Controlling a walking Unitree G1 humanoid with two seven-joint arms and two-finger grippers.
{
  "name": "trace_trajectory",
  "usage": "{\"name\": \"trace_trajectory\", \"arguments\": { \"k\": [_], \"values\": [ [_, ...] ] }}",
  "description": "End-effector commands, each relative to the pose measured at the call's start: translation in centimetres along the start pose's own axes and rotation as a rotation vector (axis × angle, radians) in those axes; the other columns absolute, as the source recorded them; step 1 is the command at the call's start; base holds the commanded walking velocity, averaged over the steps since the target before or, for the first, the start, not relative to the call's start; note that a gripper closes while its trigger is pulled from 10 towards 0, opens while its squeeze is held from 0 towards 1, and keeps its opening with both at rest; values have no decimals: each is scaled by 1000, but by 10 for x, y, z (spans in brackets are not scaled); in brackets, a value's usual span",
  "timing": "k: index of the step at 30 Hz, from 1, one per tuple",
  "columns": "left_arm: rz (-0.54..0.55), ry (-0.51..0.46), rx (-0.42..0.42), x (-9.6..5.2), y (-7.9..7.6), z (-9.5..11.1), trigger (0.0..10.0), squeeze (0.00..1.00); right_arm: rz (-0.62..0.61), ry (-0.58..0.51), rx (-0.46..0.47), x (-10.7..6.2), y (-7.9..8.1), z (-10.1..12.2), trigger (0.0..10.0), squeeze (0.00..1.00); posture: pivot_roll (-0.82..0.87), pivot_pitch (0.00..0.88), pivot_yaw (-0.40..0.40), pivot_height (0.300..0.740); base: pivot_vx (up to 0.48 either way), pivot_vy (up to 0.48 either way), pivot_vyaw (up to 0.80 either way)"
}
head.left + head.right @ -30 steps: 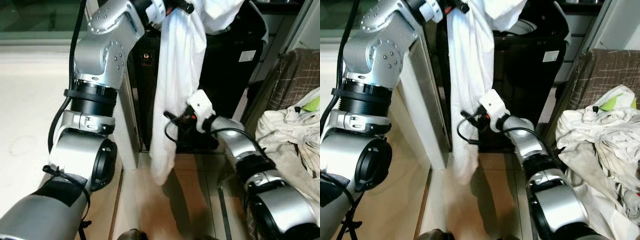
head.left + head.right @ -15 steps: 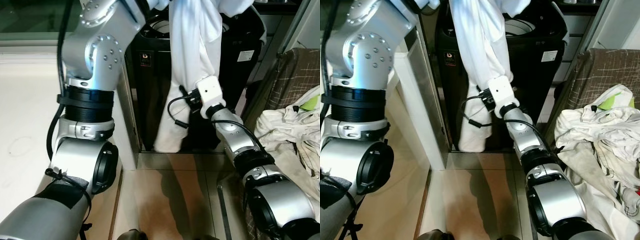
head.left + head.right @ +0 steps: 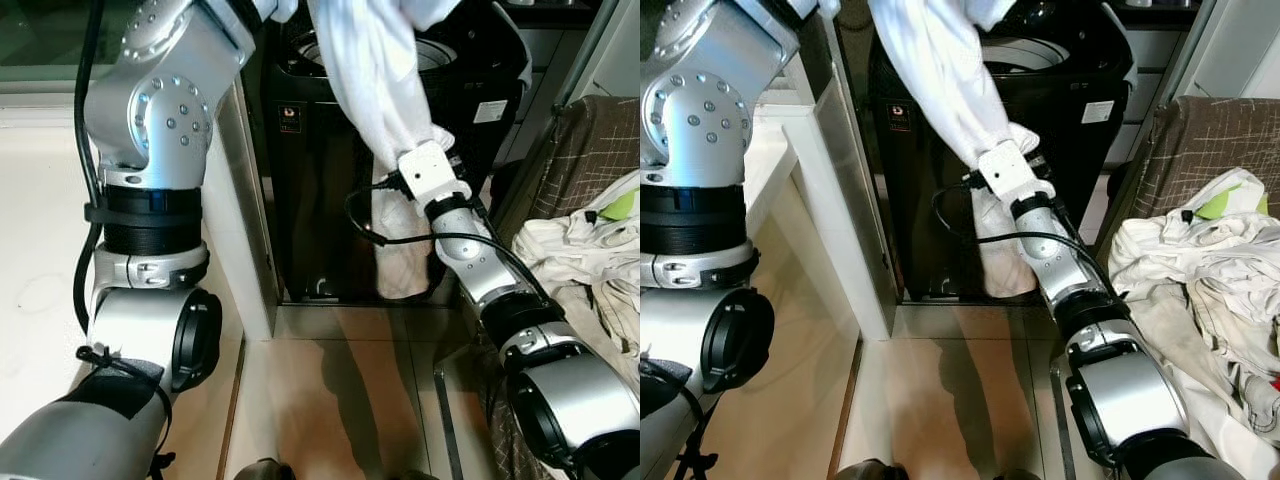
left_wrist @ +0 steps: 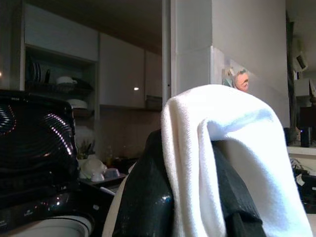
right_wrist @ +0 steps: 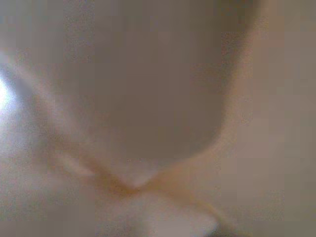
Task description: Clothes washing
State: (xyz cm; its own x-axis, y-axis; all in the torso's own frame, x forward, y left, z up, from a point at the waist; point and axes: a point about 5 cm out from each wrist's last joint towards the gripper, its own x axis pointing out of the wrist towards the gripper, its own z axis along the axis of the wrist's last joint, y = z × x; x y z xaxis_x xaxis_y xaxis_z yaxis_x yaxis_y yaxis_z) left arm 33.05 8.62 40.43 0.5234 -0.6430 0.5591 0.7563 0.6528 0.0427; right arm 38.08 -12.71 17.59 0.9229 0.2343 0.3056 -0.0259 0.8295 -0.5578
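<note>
A long white garment hangs from the top of the picture down across the front of a black top-loading washing machine, whose drum opening shows behind it. In the left wrist view my left gripper is raised high and shut on the garment, with the cloth draped over its black fingers. My right gripper is buried in the garment's lower part, level with the washer's upper front. The right wrist view is a blur of pale cloth. The garment's loose end dangles below the right wrist.
A heap of white laundry lies in a brown checked hamper at the right. A white door post stands just left of the washer. Tan floor tiles lie in front.
The garment has swung right and upward, off the floor. My right gripper has risen with its lower part towards the washer's top, and the left arm has lifted higher.
</note>
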Motion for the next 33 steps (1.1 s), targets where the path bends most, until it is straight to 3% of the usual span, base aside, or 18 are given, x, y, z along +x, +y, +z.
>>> {"name": "trace_trajectory", "arguments": {
  "k": [1, 3, 5, 7, 8, 10, 11, 12, 13, 14, 16, 17, 20, 24, 25, 27, 29, 33],
  "values": [
    [-12, -21, 5, -1, -3, 7, 10000, 0, -28, -40, 11, 3, -5, 7, 0, 0, -131, 0, 53, 740, 0, 0, 0],
    [-12, -21, 3, -1, -3, 7, 10000, 0, -39, -38, 37, 3, -6, 6, 0, 0, -131, 0, 51, 740, 0, 0, 0],
    [-9, -15, -2, -2, -4, 4, 10000, 0, -75, 26, 255, 4, -9, 1, 0, 0, -131, 0, 49, 740, 0, 0, 0],
    [-6, -11, -4, -3, -4, 3, 10000, 0, -94, 70, 395, 4, -9, -3, 0, 0, -130, 0, 48, 740, 0, 0, 0],
    [-6, -11, -4, -3, -4, 3, 10000, 0, -94, 70, 395, 4, -9, -3, 0, 0, -130, 0, 48, 740, 0, 0, 0],
    [-1, -6, -2, -4, -4, 2, 10000, 0, -115, 110, 580, 5, -10, -7, 0, 0, -130, 0, 48, 740, 0, 0, 0],
    [-1, -6, -2, -4, -4, 2, 10000, 0, -115, 110, 580, 5, -10, -7, 0, 0, -130, 0, 48, 740, 0, 0, 0],
    [21, 11, 21, -6, -1, -1, 10000, 0, -117, 126, 804, 8, -9, -6, 0, 0, -131, 0, 47, 740, 0, 0, 0],
    [32, 19, 35, -7, 1, -2, 10000, 0, -114, 126, 887, 9, -8, -6, 0, 0, -131, 0, 47, 740, 0, 0, 0],
    [32, 19, 35, -7, 1, -2, 10000, 0, -114, 126, 887, 9, -8, -6, 0, 0, -131, 0, 47, 740, 0, 0, 0],
    [48, 37, 42, -9, 5, -6, 10000, 0, -116, 111, 1005, 11, -11, -4, 0, 0, -131, 0, 46, 740, 0, 0, 0],
    [48, 37, 42, -9, 5, -6, 10000, 0, -116, 111, 1005, 11, -11, -4, 0, 0, -131, 0, 46, 740, 0, 0, 0],
    [97, 84, 77, -17, 17, -19, 10000, 0, -96, 59, 1166, 12, -18, -1, 0, 0, -133, 0, 50, 740, 0, 0, 0],
    [123, 116, 112, -22, 24, -27, 10000, 0, -80, 28, 1254, 11, -23, 0, 0, 0, -133, 0, 51, 740, 0, 0, 0],
    [141, 134, 114, -25, 28, -32, 10000, 1000, -72, 20, 1281, 11, -25, 1, 0, 0, -133, 0, 51, 740, 0, 0, 0],
    [137, 148, 110, -27, 29, -35, 10000, 1000, -67, 13, 1280, 11, -25, 2, 0, 0, -133, 0, 51, 740, 0, 0, 0],
    [179, 217, 173, -36, 37, -51, 10000, 1000, -58, -7, 1291, 10, -28, 5, 0, 0, -137, 0, 53, 740, 0, 0, 0],
    [242, 271, 253, -44, 49, -63, 10000, 1000, -48, -20, 1305, 9, -30, 7, 0, 0, -137, 0, 53, 740, 0, 0, 0]
  ]
}}
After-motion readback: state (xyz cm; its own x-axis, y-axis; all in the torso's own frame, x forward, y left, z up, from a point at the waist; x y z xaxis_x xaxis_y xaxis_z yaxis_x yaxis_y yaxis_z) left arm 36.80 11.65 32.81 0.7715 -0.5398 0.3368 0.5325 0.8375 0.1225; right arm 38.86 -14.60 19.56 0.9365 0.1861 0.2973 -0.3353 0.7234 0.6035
